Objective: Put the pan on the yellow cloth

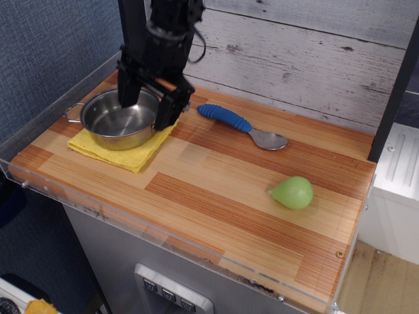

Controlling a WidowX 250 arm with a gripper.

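The pan sits on the yellow cloth at the far left of the wooden table, one wire handle pointing left. The gripper hangs over the pan's right rim with its fingers spread apart, holding nothing; one finger is above the bowl, the other outside the rim. A blue-handled spoon lies to the right, and a green pear rests well apart near the right edge.

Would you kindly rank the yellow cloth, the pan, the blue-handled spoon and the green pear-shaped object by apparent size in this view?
1. yellow cloth, partly covered by the pan
2. pan, close to the cloth
3. blue-handled spoon, long but narrow
4. green pear-shaped object, smallest though nearer the camera
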